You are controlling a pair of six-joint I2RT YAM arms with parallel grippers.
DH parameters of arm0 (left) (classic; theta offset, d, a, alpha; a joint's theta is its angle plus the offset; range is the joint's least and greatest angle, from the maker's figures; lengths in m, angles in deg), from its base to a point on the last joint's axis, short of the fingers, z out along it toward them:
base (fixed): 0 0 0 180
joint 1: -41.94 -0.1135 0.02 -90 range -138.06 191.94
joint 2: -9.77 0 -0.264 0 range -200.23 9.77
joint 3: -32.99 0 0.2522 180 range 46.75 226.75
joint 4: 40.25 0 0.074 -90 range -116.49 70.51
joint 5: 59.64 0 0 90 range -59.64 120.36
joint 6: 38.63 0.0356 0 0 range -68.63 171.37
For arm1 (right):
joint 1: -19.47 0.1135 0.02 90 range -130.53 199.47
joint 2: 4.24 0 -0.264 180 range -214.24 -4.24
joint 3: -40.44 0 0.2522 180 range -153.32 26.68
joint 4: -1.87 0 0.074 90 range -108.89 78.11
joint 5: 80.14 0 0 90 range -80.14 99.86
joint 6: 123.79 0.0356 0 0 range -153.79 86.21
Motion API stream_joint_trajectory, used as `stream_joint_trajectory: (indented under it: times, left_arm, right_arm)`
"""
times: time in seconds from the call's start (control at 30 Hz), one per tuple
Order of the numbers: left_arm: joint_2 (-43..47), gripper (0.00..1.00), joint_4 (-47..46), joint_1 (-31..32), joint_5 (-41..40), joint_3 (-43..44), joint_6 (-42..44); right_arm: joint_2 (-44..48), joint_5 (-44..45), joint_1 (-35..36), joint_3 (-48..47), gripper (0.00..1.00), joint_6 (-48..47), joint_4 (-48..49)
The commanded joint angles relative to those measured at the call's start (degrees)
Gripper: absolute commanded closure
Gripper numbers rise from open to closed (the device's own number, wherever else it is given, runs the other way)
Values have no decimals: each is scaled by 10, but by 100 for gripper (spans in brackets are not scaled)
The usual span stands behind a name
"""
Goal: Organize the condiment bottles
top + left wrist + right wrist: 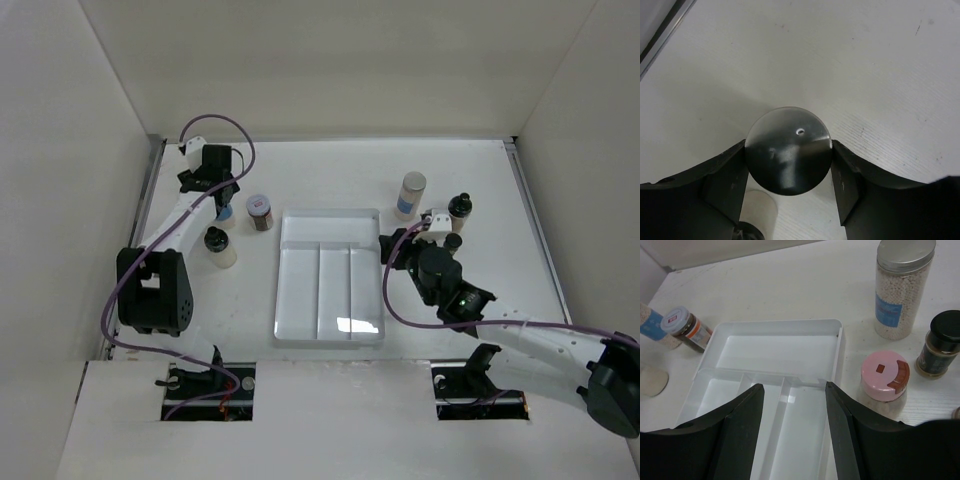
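left tool (789,150) pinching grey-lidded jar (789,159) (body hidden under lid), right tool (794,387) spread above white tray (775,347)

White table (330,175) as I view it: divided tray (330,290) at centre; left of it, blue-labelled jar (651,326), red-labelled jar (260,211), black-capped bottle (218,246); right of it, tall jar (410,194), dark bottle (459,208), pink-capped jar (884,382), all upright.
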Motion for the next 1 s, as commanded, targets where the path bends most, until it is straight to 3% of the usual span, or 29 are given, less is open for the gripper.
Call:
stream_joint_trajectory:
  times: [0.0,0.13,0.3,0.57,0.73,0.97]
  left_arm:
    - [114,63,-73,5,-24,-1,-3]
    - [179,63,-93,48,-28,18,1]
    - [194,63,-100,135,-23,41,10]
    - [183,63,-148,249,-29,-24,12]
    - [157,63,-181,285,-29,-67,11]
    - [110,63,-215,308,-34,-96,12]
  right_arm:
    - [13,-1,-4,4,41,-1,32]
    - [17,-1,-8,7,42,0,36]
    - [21,12,-10,13,42,1,44]
    - [38,27,-22,26,41,5,54]
    - [79,41,-23,48,41,11,76]
    - [61,35,-37,46,40,11,73]
